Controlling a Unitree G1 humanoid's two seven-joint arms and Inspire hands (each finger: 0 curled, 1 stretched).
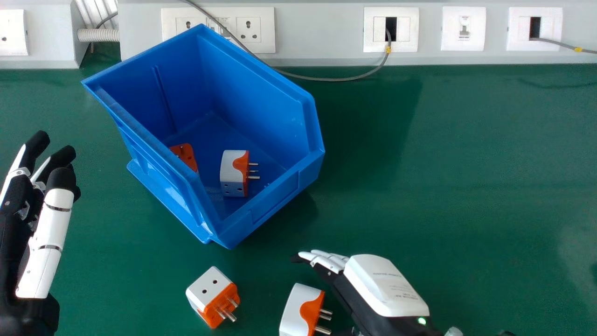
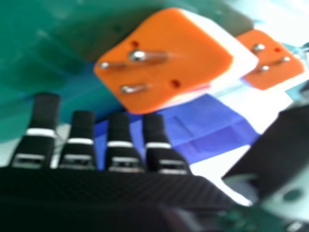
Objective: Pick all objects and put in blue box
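Head view. The blue box (image 1: 252,88) rests on the green table (image 1: 443,186) with two plugs inside: a white and orange plug (image 1: 231,172) and a mostly orange one (image 1: 185,156). Two more lie on the table nearer the robot: a left plug (image 1: 207,289) and a right plug (image 1: 298,308), the latter just beside the right hand (image 1: 385,284). The left hand (image 1: 49,238) is at the view's left edge, fingers nearly straight and grasping nothing.

Right hand view. The fingers (image 2: 154,130) are extended, the thumb (image 2: 275,150) stands well apart from them, and nothing is held. The nearer plug (image 2: 193,53) presents its pins; a farther plug (image 2: 273,72) lies beyond. The step in hand is probably grasping the nearer one. Fingers and thumb should close on opposite sides of the white body, clear of the pins, since a pinch there could twist it loose. The lift should then clear the box's rim before release.
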